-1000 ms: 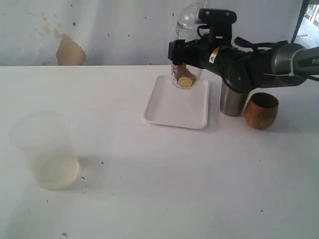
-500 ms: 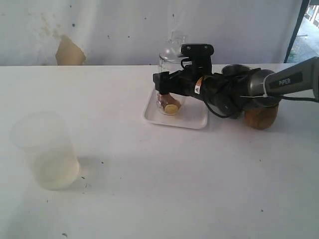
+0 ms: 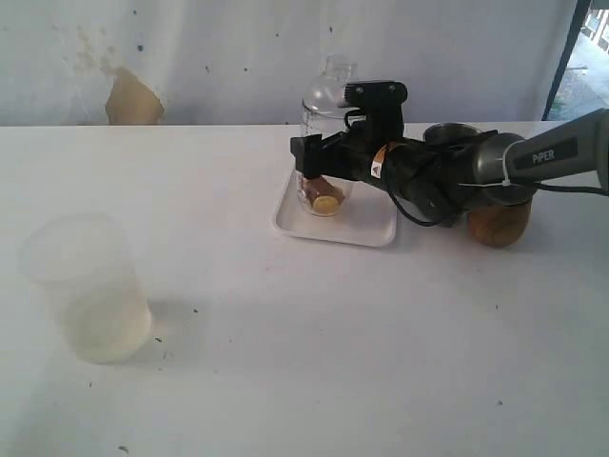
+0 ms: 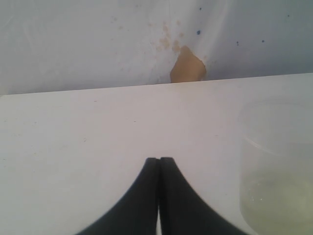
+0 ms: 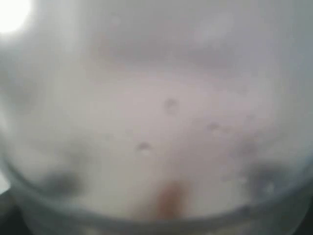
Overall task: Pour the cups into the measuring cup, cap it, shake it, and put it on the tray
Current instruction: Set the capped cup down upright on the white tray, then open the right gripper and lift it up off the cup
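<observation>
The measuring cup (image 3: 322, 119) stands upright on the tray (image 3: 357, 224), with the clear domed cap (image 3: 332, 78) on top and brown and yellow pieces at its bottom. My right gripper (image 3: 320, 160) holds it around its middle, one dark finger (image 3: 303, 152) showing on its left side. In the right wrist view the measuring cup (image 5: 156, 122) fills the picture as a blur. The steel tumbler (image 3: 453, 130) and the wooden cup (image 3: 497, 225) stand right of the tray, mostly hidden behind my right arm. My left gripper (image 4: 159, 160) is shut and holds nothing.
A wide frosted plastic cup (image 3: 90, 290) with pale liquid stands at the front left of the white table; it appears as the frosted cup (image 4: 276, 166) beside my left gripper. A white wall with a tan patch (image 3: 133, 98) backs the table.
My right gripper has come down and to the left with the capped measuring cup, from above the tray's far edge onto the tray. In the last half second it hardly moved.
</observation>
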Controlling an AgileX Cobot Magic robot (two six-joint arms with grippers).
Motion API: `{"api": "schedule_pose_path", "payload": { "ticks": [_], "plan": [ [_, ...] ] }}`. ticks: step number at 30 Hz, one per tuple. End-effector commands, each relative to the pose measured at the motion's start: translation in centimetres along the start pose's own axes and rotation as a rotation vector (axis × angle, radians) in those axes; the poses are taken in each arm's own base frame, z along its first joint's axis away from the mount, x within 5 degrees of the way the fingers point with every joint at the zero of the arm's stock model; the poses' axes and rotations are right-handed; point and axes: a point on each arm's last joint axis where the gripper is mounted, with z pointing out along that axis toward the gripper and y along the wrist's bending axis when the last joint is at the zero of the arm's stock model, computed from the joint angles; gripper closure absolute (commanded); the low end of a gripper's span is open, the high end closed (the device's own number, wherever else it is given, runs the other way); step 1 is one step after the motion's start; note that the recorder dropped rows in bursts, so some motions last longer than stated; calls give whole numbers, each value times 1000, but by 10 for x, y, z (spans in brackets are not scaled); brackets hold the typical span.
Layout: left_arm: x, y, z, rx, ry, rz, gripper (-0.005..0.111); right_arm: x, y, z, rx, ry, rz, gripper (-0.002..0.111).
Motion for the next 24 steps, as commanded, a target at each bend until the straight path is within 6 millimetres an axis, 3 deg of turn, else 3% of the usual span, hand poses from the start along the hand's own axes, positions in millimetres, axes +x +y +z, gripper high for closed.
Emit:
{"api": "schedule_pose_path", "payload": {
  "ticks": [1,8,12,19,24],
  "plan": [
    [0,0,0,4,-2,-9,107,-8,0,-2,9,-23,4,21],
    [0,0,0,4,-2,-9,107,-20,2,-7,17,-26,-13,20],
    [0,0,0,4,-2,-9,107,-36,5,-13,20,-55,-61,20],
    [0,0,0,4,-2,-9,107,-76,12,-33,29,-119,-108,20],
    [0,0,0,4,-2,-9,107,-118,22,-58,22,-220,-137,20]
  ]
}}
